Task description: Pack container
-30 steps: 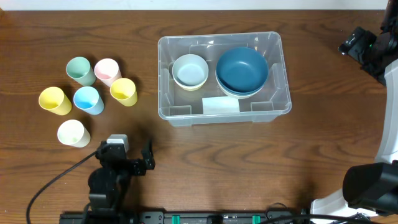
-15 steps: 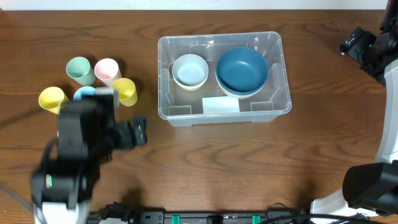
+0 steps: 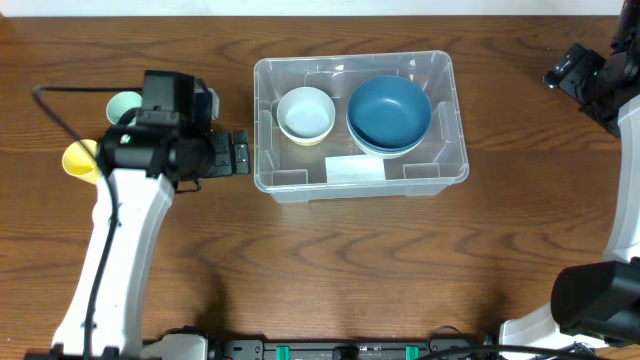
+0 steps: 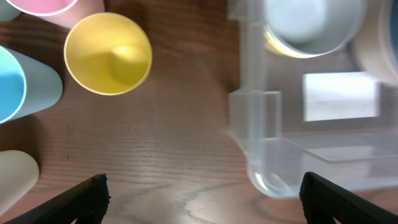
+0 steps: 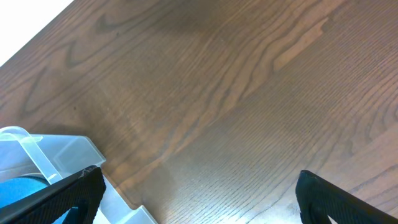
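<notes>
With left claw (image 3: 241, 154) released beside the cups (image 4: 109, 53) and right claw (image 5: 199, 193) released, grasps nothing. Shows bowls (image 3: 390, 110) already in the container (image 3: 440, 180); leaves cups out on the worktop (image 3: 350, 270).

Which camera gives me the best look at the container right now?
Overhead: the whole container shows, with a pale bowl and a blue bowl inside. The left wrist view catches only one blurred corner, the label and part of the bowls; the right wrist view shows just a corner at its lower left.
</notes>
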Motion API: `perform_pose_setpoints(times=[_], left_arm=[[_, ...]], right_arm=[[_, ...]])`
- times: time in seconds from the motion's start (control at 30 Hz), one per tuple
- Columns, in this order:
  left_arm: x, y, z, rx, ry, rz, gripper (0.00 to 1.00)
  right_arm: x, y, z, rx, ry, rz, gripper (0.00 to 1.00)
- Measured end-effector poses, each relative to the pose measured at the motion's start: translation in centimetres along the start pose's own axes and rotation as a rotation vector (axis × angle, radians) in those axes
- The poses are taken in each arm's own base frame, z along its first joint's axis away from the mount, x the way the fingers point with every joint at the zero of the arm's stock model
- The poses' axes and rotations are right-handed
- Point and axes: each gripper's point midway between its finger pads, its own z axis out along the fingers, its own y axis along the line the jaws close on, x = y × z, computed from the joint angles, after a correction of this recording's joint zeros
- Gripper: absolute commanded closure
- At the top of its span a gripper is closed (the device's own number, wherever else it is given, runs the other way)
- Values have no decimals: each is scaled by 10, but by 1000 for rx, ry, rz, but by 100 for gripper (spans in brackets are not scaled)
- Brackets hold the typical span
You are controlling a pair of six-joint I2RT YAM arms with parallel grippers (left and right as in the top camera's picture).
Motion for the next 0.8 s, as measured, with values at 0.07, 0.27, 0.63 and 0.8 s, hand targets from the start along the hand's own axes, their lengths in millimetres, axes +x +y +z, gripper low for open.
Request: perform_pose_setpoints(times=[0.07, 0.27, 0.63, 0.8], left_arm=[[-2, 4, 10, -20, 19, 6, 2], [-15, 17, 25, -97, 0, 34, 2], [-28, 26, 73, -138, 37, 70, 2], [-25, 30, 103, -146, 87, 79, 2]], right_arm=[[0, 0, 0, 0, 0, 0, 1], [0, 0, 0, 0, 0, 0, 1], [0, 0, 0, 0, 0, 0, 1], [0, 0, 0, 0, 0, 0, 1]])
